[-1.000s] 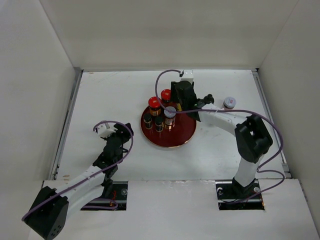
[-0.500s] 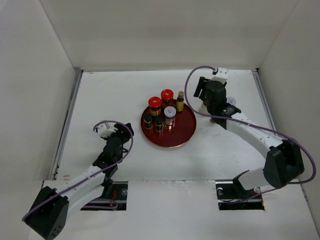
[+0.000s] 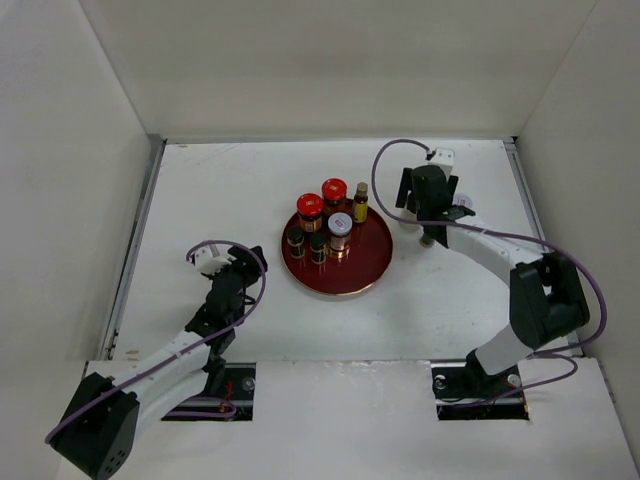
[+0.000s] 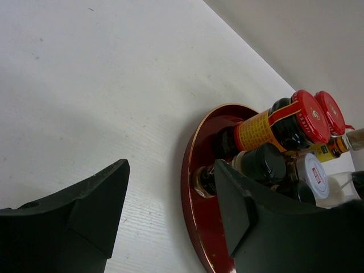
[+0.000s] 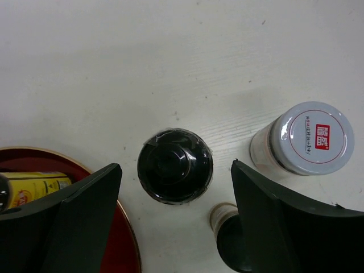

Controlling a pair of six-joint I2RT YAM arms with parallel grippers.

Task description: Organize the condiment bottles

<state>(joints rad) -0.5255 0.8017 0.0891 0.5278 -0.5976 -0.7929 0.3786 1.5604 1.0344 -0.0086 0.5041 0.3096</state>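
Six bottles stand packed upright on the round tray (image 3: pixel 345 290) near the middle of the tabletop (image 3: pixel 220 190), probably gathered there as the tidy spot. Three more stand off it, on the bare tabletop toward the right edge, so the job looks partly done.

The right fingers (image 5: pixel 74 222) hang spread wide above those three. They straddle the black-capped bottle (image 5: pixel 175 166) with a gap on each side and grip nothing, which reads as lining up for a pick from above. Just beside it stand a white-lidded jar (image 5: pixel 301 139) and a third small bottle (image 5: pixel 223 215), half hidden by one finger. That crowding may leave little room when the fingers close.

The left fingers (image 4: pixel 85 210) sit low near the front left, apart and empty, pointed at the tray as if waiting.

The tray is glossy dark red with a thin gold rim. The two red-capped jars (image 4: pixel 296 122) are dark with yellow labels and ribbed caps. The black cap shines under wrinkled film. The white lid is flat with a small red mark. The tabletop is matte white and faintly grained.
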